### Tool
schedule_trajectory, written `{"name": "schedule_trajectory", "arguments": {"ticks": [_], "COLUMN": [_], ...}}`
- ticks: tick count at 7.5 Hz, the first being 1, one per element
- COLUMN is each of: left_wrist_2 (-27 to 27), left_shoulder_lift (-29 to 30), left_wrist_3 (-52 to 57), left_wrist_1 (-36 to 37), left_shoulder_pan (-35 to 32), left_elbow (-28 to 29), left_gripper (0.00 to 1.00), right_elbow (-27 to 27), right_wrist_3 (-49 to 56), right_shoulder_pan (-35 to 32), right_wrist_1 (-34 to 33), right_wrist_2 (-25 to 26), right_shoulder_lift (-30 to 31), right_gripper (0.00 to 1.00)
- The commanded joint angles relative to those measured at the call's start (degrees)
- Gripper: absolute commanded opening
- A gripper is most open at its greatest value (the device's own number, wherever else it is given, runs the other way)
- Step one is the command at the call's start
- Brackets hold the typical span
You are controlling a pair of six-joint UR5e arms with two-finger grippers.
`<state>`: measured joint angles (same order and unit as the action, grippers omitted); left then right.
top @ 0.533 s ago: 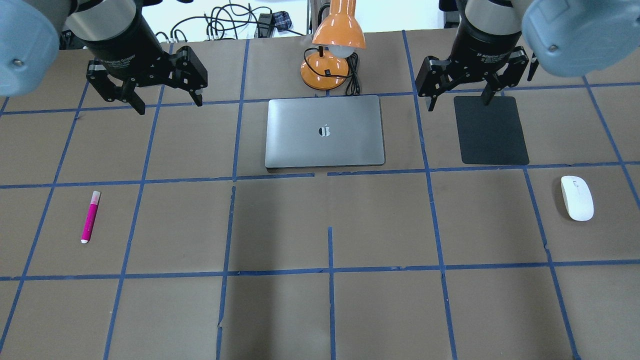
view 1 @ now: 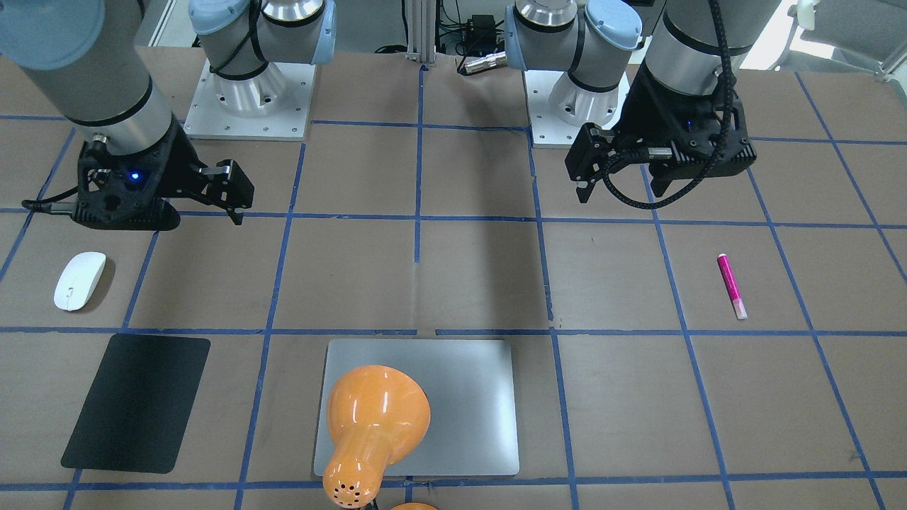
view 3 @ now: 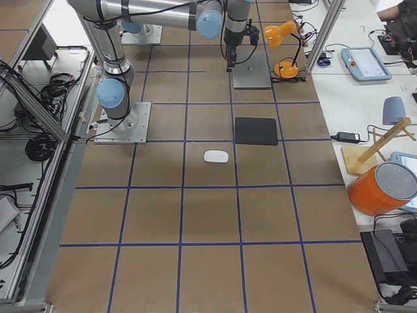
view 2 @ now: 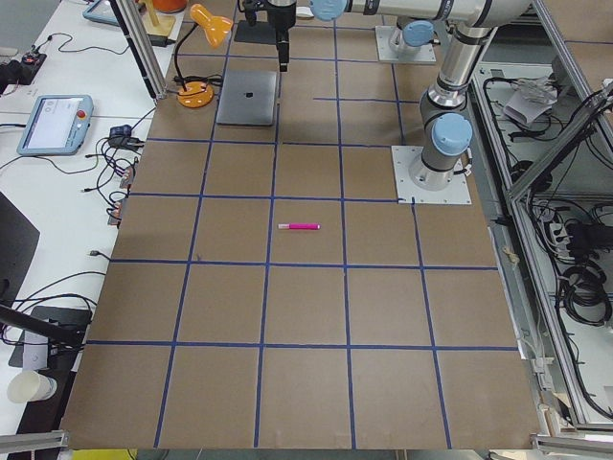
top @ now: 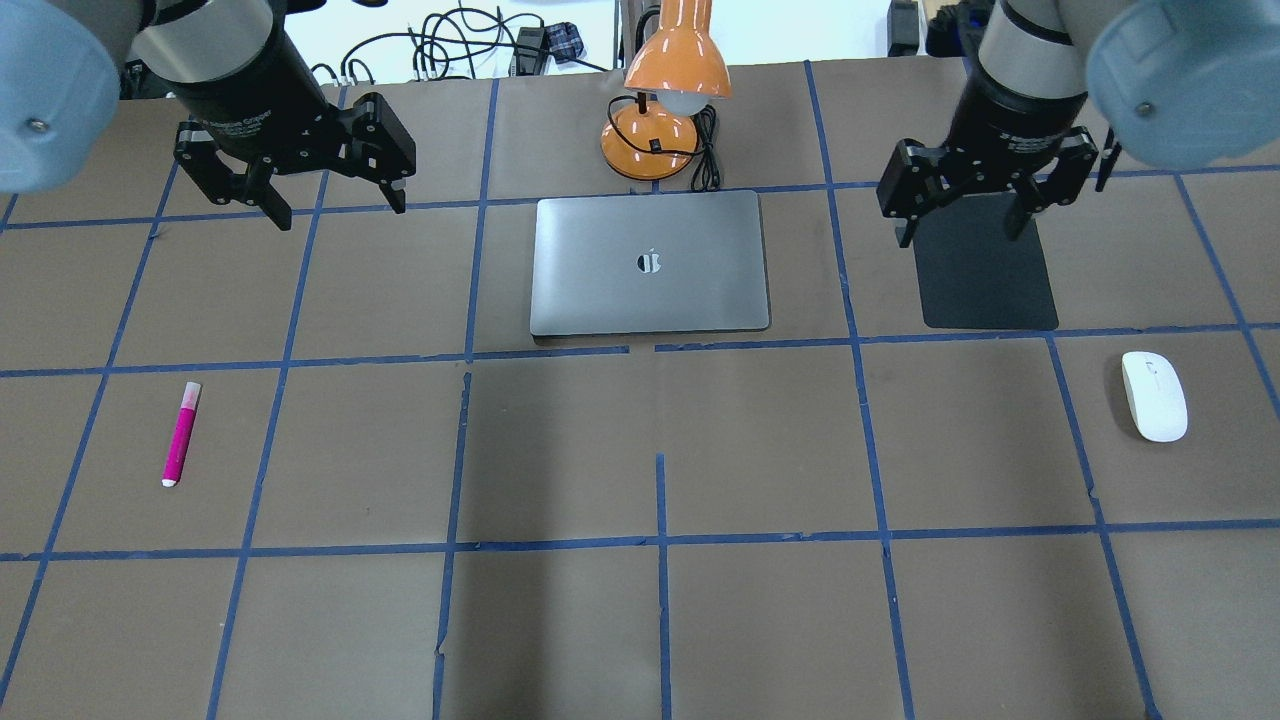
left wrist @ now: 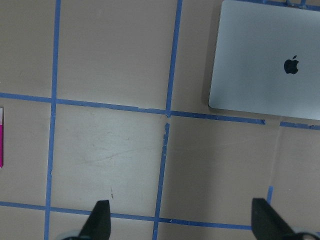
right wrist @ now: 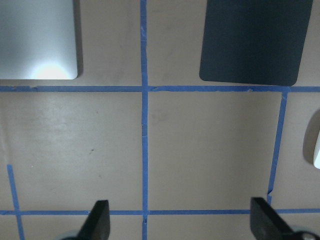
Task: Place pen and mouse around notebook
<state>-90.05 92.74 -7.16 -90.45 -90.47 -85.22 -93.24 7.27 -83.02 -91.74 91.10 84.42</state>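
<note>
Pen (top: 182, 434) and mouse (top: 1154, 396) are lying untouched at opposite ends of the table (top: 560, 450), each well apart from the notebook (top: 650, 262), which is sitting closed in the middle of the far row.

In the overhead view the right gripper (top: 960, 235) is hanging over the far corner of the black mat (top: 990, 280), its fingers spread and empty. Half a second ago it was sitting nearer the notebook, so it is drifting outward toward the mouse's side. The left gripper (top: 340, 212) is keeping its earlier place, equally spread and carrying nothing, far from the pen. An orange lamp (top: 668, 90) is standing just behind the notebook.

From the front-facing camera the mouse is resting near the mat, on the robot's side of it and close under the right gripper. The pen is lying alone in its own taped square, and the lamp is hiding part of the notebook's lid.

From the table's left end, the pen is showing mid-table, well short of the notebook. From the right end, the mouse is lying near the mat, with the notebook further along.

The left wrist camera is looking down between two parted fingertips (left wrist: 100, 222) at bare table. The notebook is at upper right and a sliver of magenta pen is at the left edge. The right wrist camera is showing likewise parted fingertips (right wrist: 100, 220), the mat at upper right, a notebook corner at upper left, and the mouse's edge just peeking in at right.

By my reading, the right gripper is beginning its reach for the mouse while the left is waiting, and both placements are yet to be made.
</note>
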Motion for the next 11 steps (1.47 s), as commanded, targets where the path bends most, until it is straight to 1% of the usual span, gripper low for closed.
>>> {"name": "schedule_trajectory", "arguments": {"ticks": [1, 2, 3, 4, 5, 6, 7, 8, 9, 10, 11], "left_wrist_2": [0.0, 0.0, 0.1, 0.1, 0.0, -0.1, -0.6, -0.5, -0.5, 0.0, 0.0], "left_shoulder_lift": [-0.1, -0.1, -0.2, -0.1, -0.2, -0.6, -1.1, -1.1, -1.1, -0.4, 0.9], "left_wrist_3": [0.0, 0.0, 0.0, 0.0, 0.9, 2.0, 2.5, 8.2, 18.2, 25.0, 34.0], "left_wrist_1": [0.1, 0.1, 0.1, 0.1, 0.1, 0.0, -0.7, -0.8, -0.2, 0.4, 3.5], "left_shoulder_pan": [-0.1, 0.0, 0.0, 0.0, 0.4, 2.1, 5.4, 10.3, 16.5, 23.5, 30.8], "left_elbow": [-0.2, -0.2, -0.2, 0.0, -0.1, -0.3, -0.6, -2.0, -4.8, -7.7, -11.2], "left_gripper": [1.0, 1.0, 1.0, 1.0, 1.0, 1.0, 1.0, 1.0, 1.0, 1.0, 1.0], "right_elbow": [-9.5, -14.9, -19.9, -24.6, -27.4, -27.9, -27.1, -26.5, -25.9, -25.1, -24.5], "right_wrist_3": [10.8, 19.4, 23.4, 24.9, 28.5, 28.9, 30.2, 30.8, 30.9, 30.9, 30.9], "right_shoulder_pan": [12.0, 17.7, 23.1, 26.8, 28.4, 29.4, 29.6, 29.6, 29.7, 29.8, 29.9], "right_wrist_1": [-9.4, -18.9, -22.9, -29.1, -34.2, -36.8, -40.9, -42.5, -42.6, -42.7, -42.8], "right_wrist_2": [0.1, 0.2, -0.3, 0.7, 0.7, 1.0, 2.0, 2.0, 2.1, 2.1, 2.1], "right_shoulder_lift": [-0.5, -0.5, -0.7, -1.0, -1.3, -3.4, -6.5, -9.2, -9.8, -10.8, -12.6], "right_gripper": [1.0, 1.0, 1.0, 1.0, 1.0, 1.0, 1.0, 1.0, 1.0, 1.0, 1.0]}}
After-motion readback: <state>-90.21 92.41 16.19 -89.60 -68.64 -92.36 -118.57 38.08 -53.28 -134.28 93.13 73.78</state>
